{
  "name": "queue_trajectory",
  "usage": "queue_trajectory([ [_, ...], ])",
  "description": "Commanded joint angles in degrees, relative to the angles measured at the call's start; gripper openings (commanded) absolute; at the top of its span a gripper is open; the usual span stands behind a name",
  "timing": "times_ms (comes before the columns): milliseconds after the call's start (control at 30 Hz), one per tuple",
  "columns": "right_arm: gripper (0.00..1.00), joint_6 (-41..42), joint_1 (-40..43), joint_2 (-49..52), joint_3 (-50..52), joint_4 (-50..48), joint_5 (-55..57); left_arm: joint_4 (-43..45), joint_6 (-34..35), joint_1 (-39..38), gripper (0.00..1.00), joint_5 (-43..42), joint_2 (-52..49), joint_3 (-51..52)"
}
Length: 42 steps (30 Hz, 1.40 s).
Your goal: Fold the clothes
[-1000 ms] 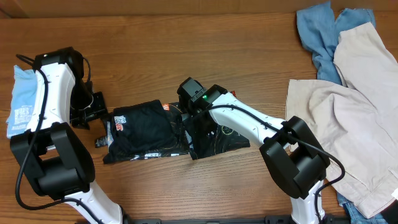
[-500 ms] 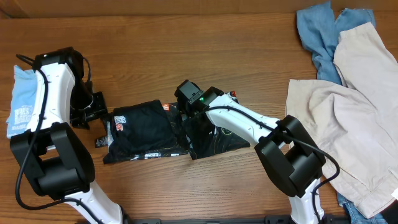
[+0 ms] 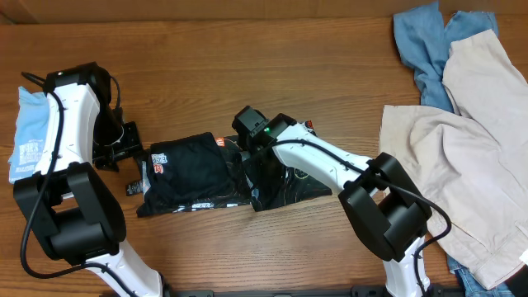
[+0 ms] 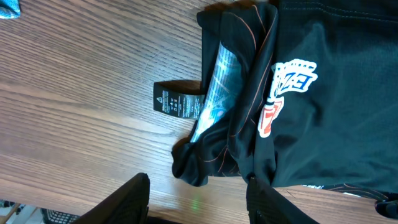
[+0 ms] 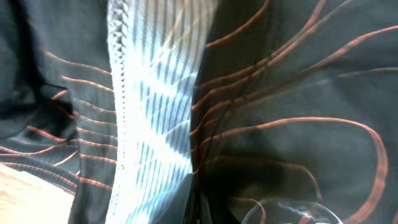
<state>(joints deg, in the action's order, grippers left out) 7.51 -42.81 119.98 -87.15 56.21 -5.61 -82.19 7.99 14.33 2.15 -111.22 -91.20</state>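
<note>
The black garment [image 3: 194, 173] with thin orange contour lines lies partly folded in the middle of the table; it is the one of the clothes being handled. Its white and red print [image 4: 286, 87] and a shiny pale inner band [image 4: 217, 81] show in the left wrist view. My left gripper [image 3: 125, 150] stands open just off the garment's left end, its two fingertips [image 4: 134, 199] well above the table, short of the bunched corner [image 4: 193, 168]. My right gripper [image 3: 247, 155] is pressed down on the garment's middle fold. Its jaws [image 5: 199, 202] are shut on the black fabric [image 5: 292, 81] beside the striped band [image 5: 155, 93].
A beige pile [image 3: 462, 148] and a blue garment [image 3: 425, 41] lie at the right. A folded light blue piece [image 3: 29, 132] sits at the far left behind my left arm. A black care tag [image 4: 177, 104] sticks out from the garment's left edge onto the wood.
My right gripper has closed on the fabric at the middle fold and shifted slightly left. The left arm and the garment's left half have not moved.
</note>
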Motion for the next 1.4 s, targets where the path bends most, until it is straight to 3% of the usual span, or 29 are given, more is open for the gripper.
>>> queue_trajectory([
  [0,0.04,0.46,-0.15,-1.68,-5.97,1.62,2.6,-0.04,0.09,0.17,0.54,-0.63,1.64,0.28],
  [1067,0.04,0.42,2.08,-2.54,-8.55,-2.25,13.75,-0.02,-0.09,0.22,0.54,-0.66,1.64,0.28],
  [1367,0.04,0.46,2.08,-2.54,-8.39,2.36,7.67,-0.2,-0.09,0.22,0.53,-0.66,1.64,0.28],
])
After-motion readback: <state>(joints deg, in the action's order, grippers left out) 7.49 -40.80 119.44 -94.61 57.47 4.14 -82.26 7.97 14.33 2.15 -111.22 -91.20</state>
